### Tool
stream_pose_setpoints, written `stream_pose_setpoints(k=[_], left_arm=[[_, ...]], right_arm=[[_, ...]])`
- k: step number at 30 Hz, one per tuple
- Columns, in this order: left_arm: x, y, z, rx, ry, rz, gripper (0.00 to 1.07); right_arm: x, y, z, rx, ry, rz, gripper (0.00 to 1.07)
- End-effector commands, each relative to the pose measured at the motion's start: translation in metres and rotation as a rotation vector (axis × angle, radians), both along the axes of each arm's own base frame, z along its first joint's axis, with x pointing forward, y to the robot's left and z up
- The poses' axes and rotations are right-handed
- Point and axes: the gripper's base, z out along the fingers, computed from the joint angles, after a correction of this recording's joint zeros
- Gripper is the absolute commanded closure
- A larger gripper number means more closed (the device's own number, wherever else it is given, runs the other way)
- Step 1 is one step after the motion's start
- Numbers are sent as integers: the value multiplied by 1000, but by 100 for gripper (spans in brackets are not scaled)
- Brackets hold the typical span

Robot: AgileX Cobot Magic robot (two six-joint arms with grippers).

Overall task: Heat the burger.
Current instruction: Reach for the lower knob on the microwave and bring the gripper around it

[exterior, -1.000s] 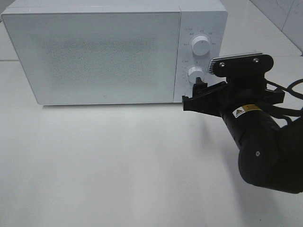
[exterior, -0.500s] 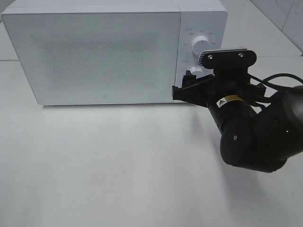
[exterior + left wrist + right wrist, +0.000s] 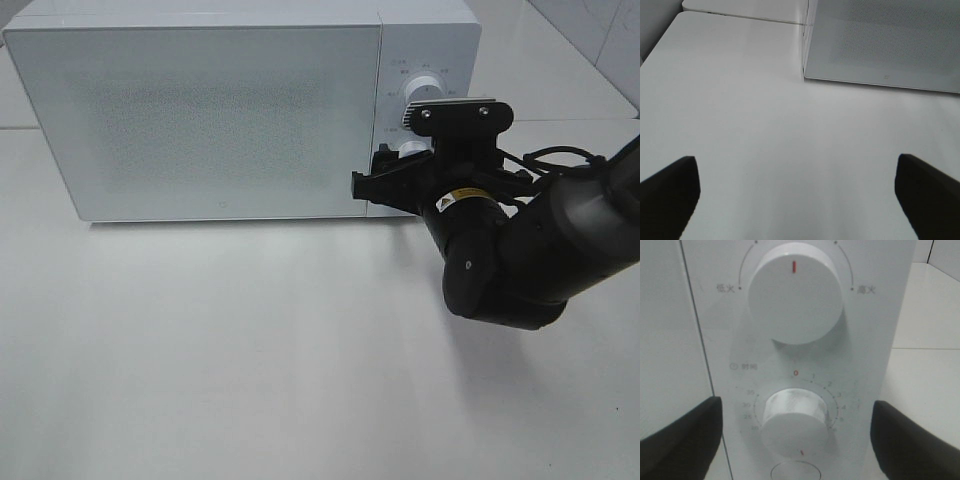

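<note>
The burger is out of view in every frame. A white microwave stands at the back of the table with its door closed. My right gripper is open right in front of the control panel. Its dark fingers stand either side of the lower timer knob without touching it, and the upper power knob is above. My left gripper is open over bare table, short of the microwave's front left corner, with nothing between its fingers.
The white table spreads in front of the microwave. The right arm's black body hangs over the table's right side. A tiled wall runs behind on the right.
My right gripper has moved left and in toward the control panel, its open fingers now either side of the lower knob. Its jaws keep the same width.
</note>
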Motion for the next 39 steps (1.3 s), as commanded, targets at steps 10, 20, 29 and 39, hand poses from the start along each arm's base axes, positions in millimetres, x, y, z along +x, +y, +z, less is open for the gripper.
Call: stream_pose_setpoints(k=[10, 20, 29, 39], left_arm=[[-2, 0, -1, -4, -24, -1, 8], [-2, 0, -1, -4, -24, -1, 8], [-2, 0, -1, -4, -24, -1, 8], [-2, 0, -1, -4, -24, -1, 8]], right_arm=[[21, 10, -7, 12, -8, 3, 31], [23, 8, -6, 12, -19, -5, 35], [23, 9, -3, 7, -45, -5, 75], [24, 7, 3, 8, -108, -20, 107]])
